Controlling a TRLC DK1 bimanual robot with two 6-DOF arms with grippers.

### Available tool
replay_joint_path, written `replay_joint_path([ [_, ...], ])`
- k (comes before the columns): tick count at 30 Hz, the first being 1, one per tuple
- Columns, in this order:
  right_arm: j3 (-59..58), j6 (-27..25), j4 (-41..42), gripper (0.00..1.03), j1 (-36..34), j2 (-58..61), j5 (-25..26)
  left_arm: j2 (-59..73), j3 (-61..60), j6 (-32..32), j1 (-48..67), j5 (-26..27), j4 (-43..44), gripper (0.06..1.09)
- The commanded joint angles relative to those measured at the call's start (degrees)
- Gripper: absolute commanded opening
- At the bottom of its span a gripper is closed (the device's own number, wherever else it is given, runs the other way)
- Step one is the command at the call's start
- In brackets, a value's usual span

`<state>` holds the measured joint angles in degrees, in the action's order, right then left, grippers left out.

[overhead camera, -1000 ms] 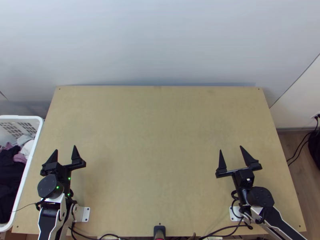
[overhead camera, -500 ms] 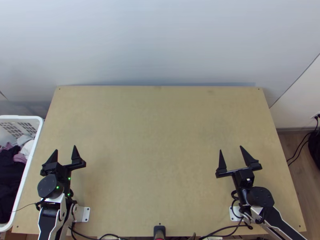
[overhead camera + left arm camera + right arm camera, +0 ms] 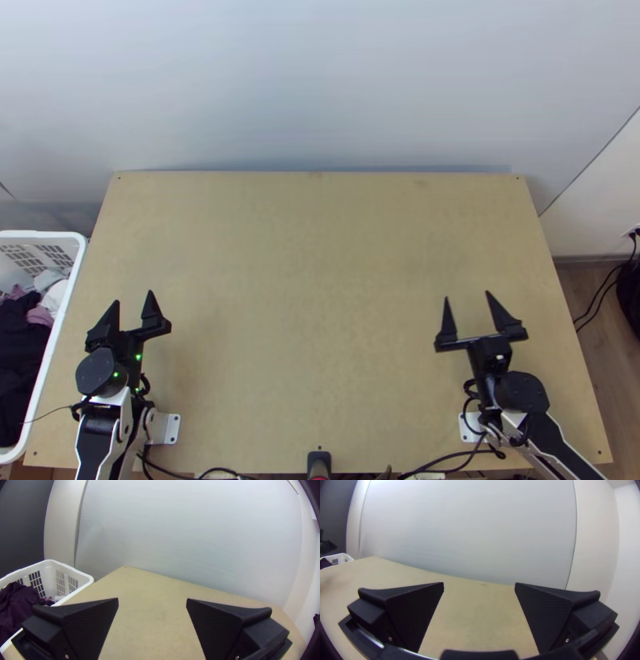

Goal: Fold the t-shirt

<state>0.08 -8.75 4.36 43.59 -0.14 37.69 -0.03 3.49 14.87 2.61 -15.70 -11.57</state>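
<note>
- Light wooden table (image 3: 312, 304), pale wall (image 3: 320, 88) behind its far edge.
- My left gripper (image 3: 134, 297): over the near part of the table, towards the basket side. Released; fingers (image 3: 90, 623) spread wide, tips pointing to the far edge.
- My right gripper (image 3: 468, 295): over the near part too, towards the opposite side, well apart from the left one. Also released, its two fingers wide apart.
- White laundry basket (image 3: 40, 234): just beside the table, at my left arm's side. Slotted walls.
- In it, bunched: dark cloth (image 3: 20, 336) filling the nearer part, mauve cloth (image 3: 40, 315) and white cloth (image 3: 54, 296) beside it.
- T-shirt: I can't tell which of these pieces it is, if any.
</note>
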Motion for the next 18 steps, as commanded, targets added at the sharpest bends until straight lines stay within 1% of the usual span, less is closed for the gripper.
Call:
replay_joint_path([
  [1, 0.01, 12.53, 0.74, 0.99, -11.78, -0.21, -0.43, 0.03, 0.03, 0.60, 0.02, -0.03, -0.12, 1.05],
  [2, 0.10, 14.47, 0.83, 0.99, -14.59, -0.21, -1.04, -0.06, 0.12, 0.60, 0.11, -0.03, -0.12, 1.05],
  [3, 0.10, 14.99, 0.74, 0.99, -16.79, -0.21, -1.04, -0.06, 0.03, 0.60, 0.02, -0.03, -0.12, 1.05],
  [6, 0.10, 15.35, 0.30, 0.99, -22.32, -0.12, -0.87, -0.06, 0.03, 0.68, 0.11, 0.06, -0.12, 1.05],
  [8, 0.10, 14.38, 0.74, 0.99, -23.20, -0.12, -0.69, -0.06, 0.12, 1.47, 0.82, -0.38, -0.20, 1.05],
  [10, 0.10, 10.25, 2.14, 0.99, -23.47, -0.12, -0.60, -0.06, 0.12, 1.21, -0.85, -2.14, -0.38, 1.05],
  [12, 0.10, 4.53, 4.87, 0.99, -23.64, -0.12, -0.69, 0.03, 0.12, 0.68, -3.49, -2.66, -0.47, 1.05],
  [13, 0.10, 0.76, 5.66, 0.99, -23.20, -0.21, -0.69, 0.03, 0.12, 0.60, -4.46, -4.16, -0.47, 1.05],
  [15, 0.10, -8.47, 8.74, 0.99, -22.59, -0.12, -0.69, -0.06, 0.12, -0.55, -4.90, -6.36, -0.38, 1.05],
  [16, 0.10, -11.72, 11.46, 0.99, -21.97, -0.21, -0.69, 0.03, 0.03, -3.71, -4.63, -6.80, 0.41, 1.05],
  [17, 0.36, -13.48, 14.89, 0.99, -21.71, -0.12, -0.60, -0.06, -0.15, -7.58, -4.28, -6.71, 2.08, 1.05],
  [18, 1.68, -13.75, 15.33, 0.99, -21.71, -0.21, -0.51, -0.06, -0.06, -10.65, -4.02, -6.09, 3.40, 1.05],
])
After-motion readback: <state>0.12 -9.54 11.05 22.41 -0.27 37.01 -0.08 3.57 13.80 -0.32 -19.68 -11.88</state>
